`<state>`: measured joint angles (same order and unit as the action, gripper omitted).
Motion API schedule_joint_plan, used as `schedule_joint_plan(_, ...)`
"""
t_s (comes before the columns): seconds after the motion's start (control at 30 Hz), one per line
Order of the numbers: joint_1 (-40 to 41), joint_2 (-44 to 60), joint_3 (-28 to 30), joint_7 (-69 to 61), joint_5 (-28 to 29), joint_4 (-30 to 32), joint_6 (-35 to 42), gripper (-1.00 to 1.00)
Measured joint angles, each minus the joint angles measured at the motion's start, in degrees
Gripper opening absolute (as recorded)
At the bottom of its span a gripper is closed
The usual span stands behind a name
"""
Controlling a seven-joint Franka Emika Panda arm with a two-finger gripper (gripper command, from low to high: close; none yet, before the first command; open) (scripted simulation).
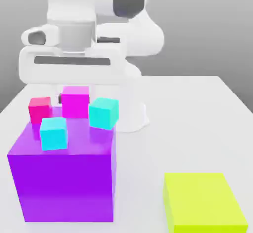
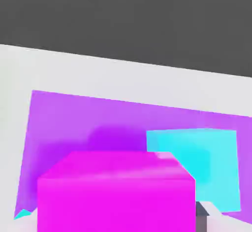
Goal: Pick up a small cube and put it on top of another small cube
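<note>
Overhead, the white arm reaches toward the camera in the exterior view, its hand turned straight down above the big purple block (image 1: 62, 177). The gripper (image 1: 75, 94) is closed on the small magenta cube (image 1: 75, 101), which hangs directly beneath the hand, just above the block's top face. Beside the held cube, toward the exterior view's right, sits a cyan cube (image 1: 103, 113); another cyan cube (image 1: 53, 133) lies nearer the camera. A hot-pink cube (image 1: 40, 109) stands on the other side. Well away from the hand rests a yellow block (image 1: 202, 202) on the white table (image 1: 197, 108).
</note>
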<state>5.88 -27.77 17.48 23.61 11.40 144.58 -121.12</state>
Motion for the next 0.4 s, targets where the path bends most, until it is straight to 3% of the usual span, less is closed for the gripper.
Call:
schedule_joint_plan(0.1, 3.2, -3.9, 3.9, -5.8, 1.2, -1.1, 6.5, -1.00)
schedule_joint_plan(0.23, 3.6, -1.7, 5.8, -7.3, 1.4, 4.1, 0.5, -1.00)
schedule_joint_plan(0.27, 3.7, -0.9, 6.1, -7.4, 1.5, 5.4, -1.6, 1.00)
schedule_joint_plan(0.4, 3.7, -0.9, 6.1, -7.4, 1.5, 5.4, -1.6, 1.00)
